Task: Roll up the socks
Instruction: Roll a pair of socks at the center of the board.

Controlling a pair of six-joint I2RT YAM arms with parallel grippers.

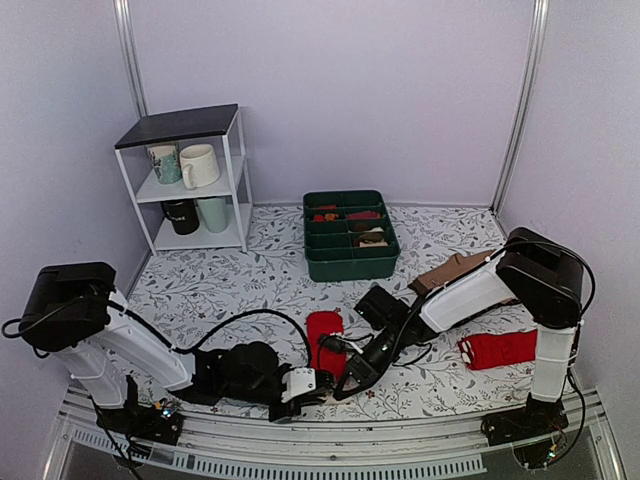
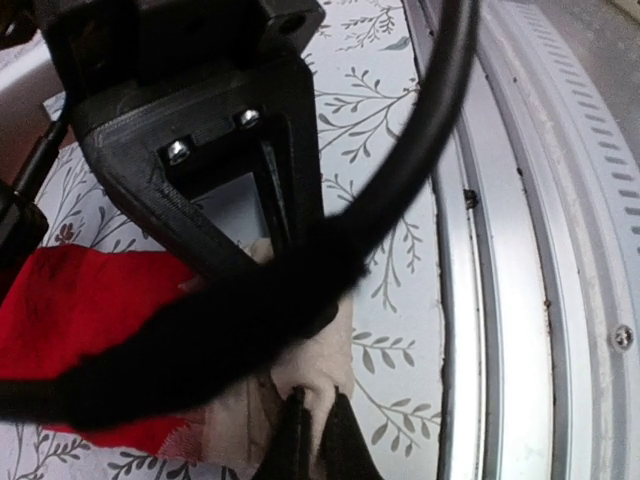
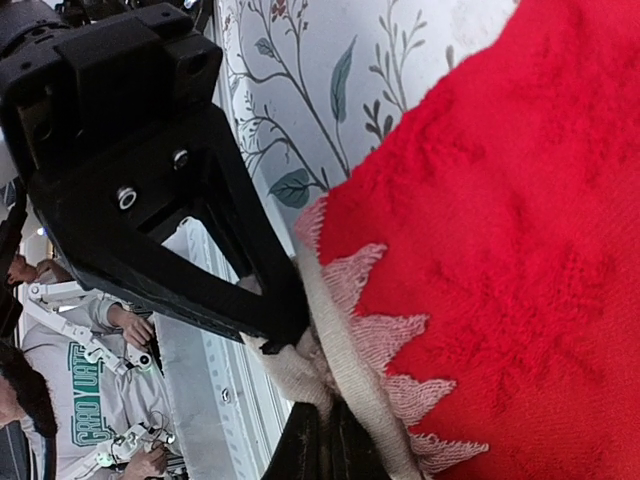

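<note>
The red socks (image 1: pixel 324 333) lie flat on the floral table, between the two arms near the front edge. Their pale beige end (image 2: pixel 320 350) points toward the front rail. My left gripper (image 1: pixel 318 381) is shut on this beige end; in the left wrist view its gripper (image 2: pixel 318 392) pinches a fold of it. My right gripper (image 1: pixel 352 368) is shut on the same end beside it; in the right wrist view its gripper (image 3: pixel 326 408) grips the beige cuff (image 3: pixel 345 370) below the red body (image 3: pixel 500 250). The two grippers almost touch.
A red sock with white marks (image 1: pixel 497 348) lies at the right and a brown sock (image 1: pixel 450 270) lies behind the right arm. A green divided bin (image 1: pixel 350 262) and a white shelf (image 1: pixel 238 180) holding mugs stand at the back. A metal rail (image 2: pixel 520 300) runs along the front edge.
</note>
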